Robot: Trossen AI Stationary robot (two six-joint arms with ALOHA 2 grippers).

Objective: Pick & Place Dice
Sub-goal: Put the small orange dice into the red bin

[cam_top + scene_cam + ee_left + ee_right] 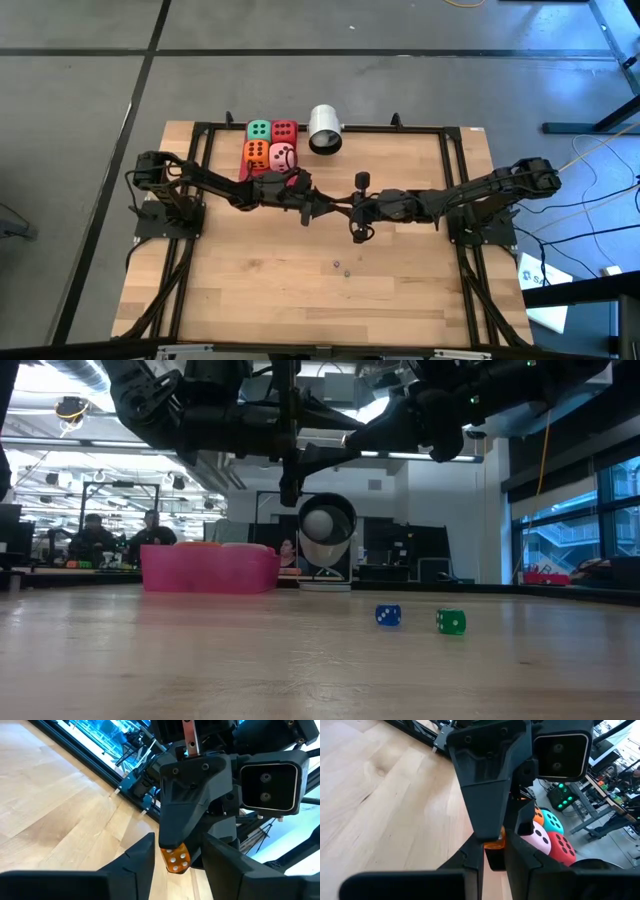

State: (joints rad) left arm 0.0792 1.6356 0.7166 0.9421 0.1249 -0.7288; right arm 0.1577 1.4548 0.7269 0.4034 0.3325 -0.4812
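Both arms meet above the middle of the bench [400,290], and the step in hand looks like a handover. The right gripper [494,845] has its fingers clamped on a small orange die [175,859], held in the air at the tips. The left gripper [179,851] faces it with its fingers [135,865] apart, one on each side of the die, and I judge that they do not touch it yet. To do this well, the left fingers should close slowly and squarely on the two free faces of the die, not on a corner. The right fingers should let go only after the left grip is firm, because the die is small and could easily slip and roll away. Both arms should stay still during the exchange. The four big dice [259,152] sit together at the far edge, near the left arm, beside a white cylinder [325,130]. A blue die [388,616] and a green die [451,622], both small, lie on the bench.
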